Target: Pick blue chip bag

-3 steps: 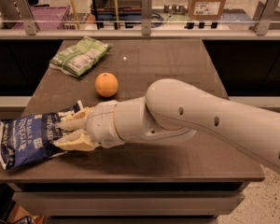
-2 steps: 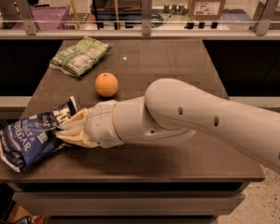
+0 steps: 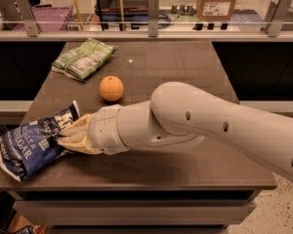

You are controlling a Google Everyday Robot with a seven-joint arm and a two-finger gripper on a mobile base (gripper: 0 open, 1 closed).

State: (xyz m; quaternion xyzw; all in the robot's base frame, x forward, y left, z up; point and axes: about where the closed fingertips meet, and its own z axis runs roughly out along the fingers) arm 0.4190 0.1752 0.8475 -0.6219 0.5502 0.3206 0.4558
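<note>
My gripper point(image 3: 64, 138) is low at the front left part of the table point(image 3: 185, 62), at the end of my arm, which comes across from the right. Its fingers are pressed together on the right edge of the blue bag point(image 3: 27, 145), pinching it. The blue bag is crumpled, and its left end reaches past the left edge of the table. The orange point(image 3: 111, 88) lies just behind my wrist, apart from it. The green bag point(image 3: 83, 58) lies at the back left.
</note>
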